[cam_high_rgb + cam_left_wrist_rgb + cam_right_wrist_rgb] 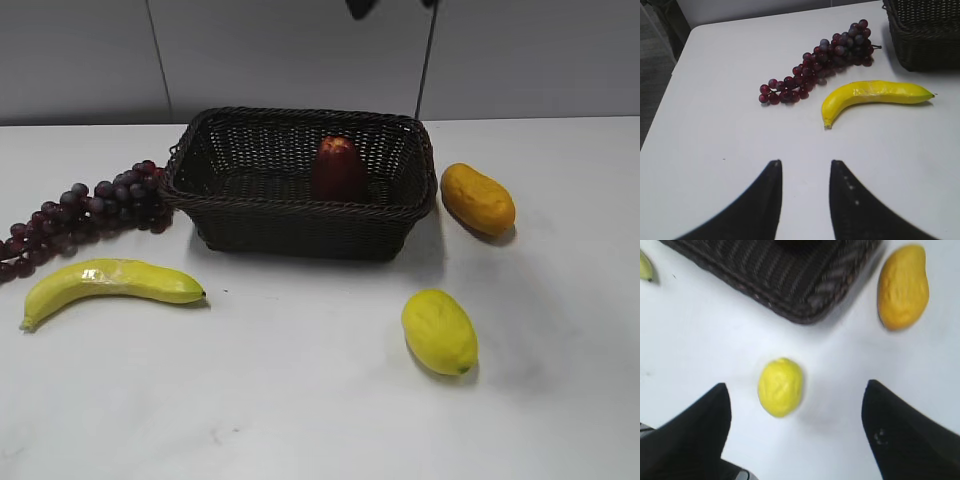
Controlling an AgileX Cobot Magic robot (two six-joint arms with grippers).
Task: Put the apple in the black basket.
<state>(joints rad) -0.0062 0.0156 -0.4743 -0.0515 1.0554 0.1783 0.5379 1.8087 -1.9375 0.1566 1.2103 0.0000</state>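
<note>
the apple (pixel 338 168) stands upright inside the black basket (pixel 300 222), toward the basket's 3 o'clock half in the exterior view, its lower part hidden by the near wall. the basket sits on the white table (pixel 300 400) at roughly 12 o'clock from the table's centre.

my left gripper (pixel 806 172) hangs above bare table with its jaws parted and nothing between them. from it, the banana (pixel 875 96) lies at about 1 o'clock, and the grapes (pixel 822 62) lie just beyond the banana at 12 o'clock, near it but not touching. a corner of the basket shows at 2 o'clock in the left wrist view.

my right gripper (pixel 796 395) is spread wide, grasping nothing. the lemon (pixel 781 386) lies on the table below the gap, nearer my 9 o'clock finger (that finger is well above it, not touching it; the view is blurred). the mango (pixel 903 286) lies at 1 o'clock, just beside the basket's corner and apart from it.

in the exterior view the grapes reach the basket's 9 o'clock end, the banana lies at 7 o'clock from the basket, the lemon at 5 o'clock, the mango at 3 o'clock.
</note>
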